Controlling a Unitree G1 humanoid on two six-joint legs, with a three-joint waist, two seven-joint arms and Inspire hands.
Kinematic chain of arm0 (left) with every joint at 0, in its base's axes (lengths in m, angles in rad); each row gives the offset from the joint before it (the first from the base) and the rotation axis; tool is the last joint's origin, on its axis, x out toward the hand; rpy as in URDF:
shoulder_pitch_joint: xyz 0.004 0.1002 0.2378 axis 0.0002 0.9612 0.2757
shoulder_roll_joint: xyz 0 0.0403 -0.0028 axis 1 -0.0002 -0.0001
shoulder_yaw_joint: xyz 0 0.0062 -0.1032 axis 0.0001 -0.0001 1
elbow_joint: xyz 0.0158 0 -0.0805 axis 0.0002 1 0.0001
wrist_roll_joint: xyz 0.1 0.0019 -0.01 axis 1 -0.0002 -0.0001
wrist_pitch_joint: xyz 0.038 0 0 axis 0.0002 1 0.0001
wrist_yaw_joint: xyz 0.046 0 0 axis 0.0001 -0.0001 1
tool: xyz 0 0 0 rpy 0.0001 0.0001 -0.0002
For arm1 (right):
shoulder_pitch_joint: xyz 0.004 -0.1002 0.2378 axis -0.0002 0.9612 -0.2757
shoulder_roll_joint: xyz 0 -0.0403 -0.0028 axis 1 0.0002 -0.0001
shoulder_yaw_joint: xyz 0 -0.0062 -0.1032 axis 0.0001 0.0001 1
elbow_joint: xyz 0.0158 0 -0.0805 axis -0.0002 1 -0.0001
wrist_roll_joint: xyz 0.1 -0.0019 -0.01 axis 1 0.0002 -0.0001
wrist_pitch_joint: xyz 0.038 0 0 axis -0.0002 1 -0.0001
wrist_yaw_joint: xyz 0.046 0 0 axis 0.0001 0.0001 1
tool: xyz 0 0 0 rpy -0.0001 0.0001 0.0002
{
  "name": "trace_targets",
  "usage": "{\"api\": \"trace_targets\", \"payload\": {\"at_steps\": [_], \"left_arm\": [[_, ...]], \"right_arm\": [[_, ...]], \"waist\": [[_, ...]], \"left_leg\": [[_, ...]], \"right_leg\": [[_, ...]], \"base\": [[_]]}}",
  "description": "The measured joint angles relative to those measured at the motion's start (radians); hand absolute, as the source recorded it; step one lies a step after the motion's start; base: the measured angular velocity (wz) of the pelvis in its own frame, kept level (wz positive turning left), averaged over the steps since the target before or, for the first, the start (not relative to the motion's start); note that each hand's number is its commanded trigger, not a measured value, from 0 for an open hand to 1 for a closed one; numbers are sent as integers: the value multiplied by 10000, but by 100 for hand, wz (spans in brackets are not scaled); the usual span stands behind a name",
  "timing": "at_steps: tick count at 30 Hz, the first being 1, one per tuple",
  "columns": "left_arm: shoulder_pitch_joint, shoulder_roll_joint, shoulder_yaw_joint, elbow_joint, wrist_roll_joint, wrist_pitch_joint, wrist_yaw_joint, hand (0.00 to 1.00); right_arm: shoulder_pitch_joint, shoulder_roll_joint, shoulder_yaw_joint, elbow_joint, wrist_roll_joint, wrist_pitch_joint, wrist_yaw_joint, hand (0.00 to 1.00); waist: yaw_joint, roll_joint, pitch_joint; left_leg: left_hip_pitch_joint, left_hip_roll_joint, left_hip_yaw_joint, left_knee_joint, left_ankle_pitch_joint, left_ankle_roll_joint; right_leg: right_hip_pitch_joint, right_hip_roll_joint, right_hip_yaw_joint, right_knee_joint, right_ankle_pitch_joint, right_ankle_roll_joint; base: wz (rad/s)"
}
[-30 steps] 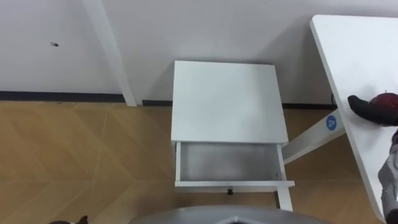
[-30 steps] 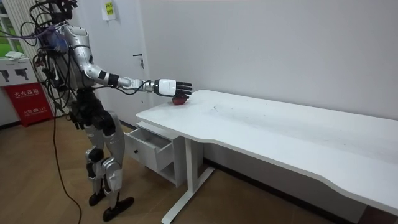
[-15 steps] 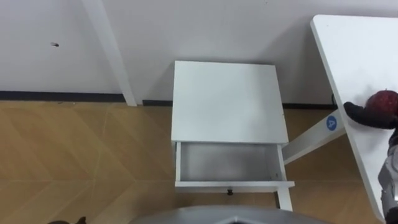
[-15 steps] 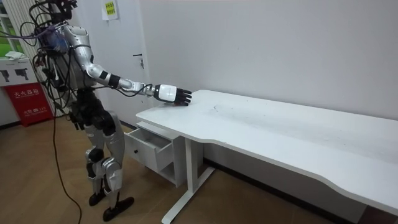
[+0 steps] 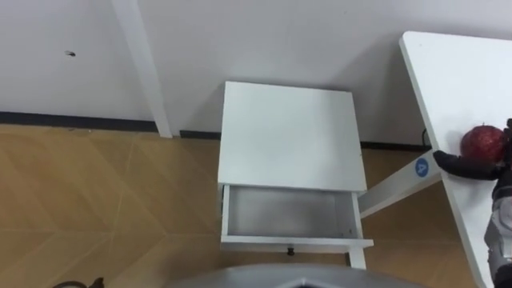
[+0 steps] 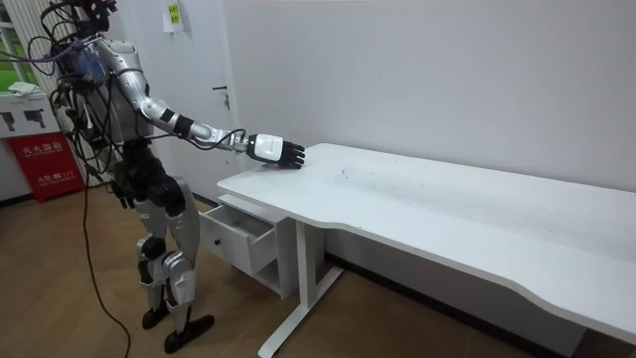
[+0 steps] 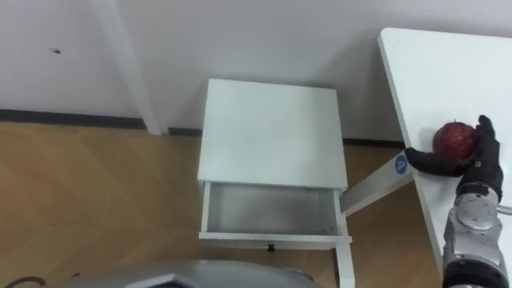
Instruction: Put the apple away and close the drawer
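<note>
Apple [image 7: 454, 138]: set on the worktop [image 7: 448, 64], close to the edge that faces the cabinet [image 7: 272, 132].
Right hand [image 7: 478, 164]: open around the apple, with thumb and fingers not yet closed on it (thumb on the cabinet's side).
Drawer [image 7: 268, 210]: pulled open at the cabinet's front.
Robot: stood before the cabinet, right arm stretched to the worktop's corner.

The round red apple [image 7: 454, 138] is showing a smooth, faintly glossy skin. The white tabletop [image 7: 448, 72] under it is looking smooth and matt, like laminate, and the square white cabinet [image 7: 272, 132] and its open drawer [image 7: 270, 210] are looking like matt painted board. The herringbone floor [image 7: 96, 184] is reading as wood with a soft sheen. The right hand [image 7: 478, 166] is showing matt black plastic fingers above a silvery metal wrist.
</note>
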Motion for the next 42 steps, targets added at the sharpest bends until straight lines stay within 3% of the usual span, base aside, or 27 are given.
{"api": "trace_targets", "payload": {"at_steps": [9,20,26,32,34,36,39,42], "left_arm": [[-34,4,-17,2,-21,-14,61,0],[-126,-4,-160,48,160,-126,37,0],[-161,-1,-526,103,156,-99,34,0],[-200,-54,-1216,81,161,-125,-181,0],[-234,-96,-1222,81,161,-125,-212,0],[-330,-134,-1248,-59,162,-155,-214,0],[-492,-132,-1412,-98,157,-178,-224,0],[-567,-132,-1415,-98,162,-185,-236,0]], "right_arm": [[-195,-359,-89,414,-284,18,-354,100],[-189,-403,395,150,-1177,157,-346,100],[-108,123,1064,-1074,-1461,250,-261,100],[-105,316,2020,-1822,-1694,254,-163,100],[-99,341,2492,-1992,-1897,398,266,100],[-64,625,3274,-2410,-2442,588,875,100],[-70,984,4150,-2848,-2746,622,1494,100],[-91,1096,4682,-2908,-2870,621,1869,100]], "waist": [[14,71,-34],[280,156,-17],[274,169,-4],[331,199,10],[419,230,32],[667,351,109],[904,498,110],[1132,579,89]], "left_leg": [[-10,16,-41,191,-4,-9],[33,64,27,216,-25,-58],[-64,85,71,166,-10,-76],[-16,95,107,80,-9,-85],[-20,97,129,68,-11,-88],[-89,99,138,80,-11,-87],[-224,76,29,185,-9,-83],[-277,54,-161,222,0,-73]], "right_leg": [[117,7,-3,-9,3,-4],[140,67,134,-4,46,-75],[-9,79,128,-1,57,-91],[-4,99,75,-11,57,-91],[-25,104,107,-12,57,-91],[-92,101,122,-2,57,-91],[-181,78,37,-10,57,-90],[-162,43,-169,-22,56,-90]], "base": [[0],[-4],[-4],[-1],[-5],[0],[11],[26]]}}
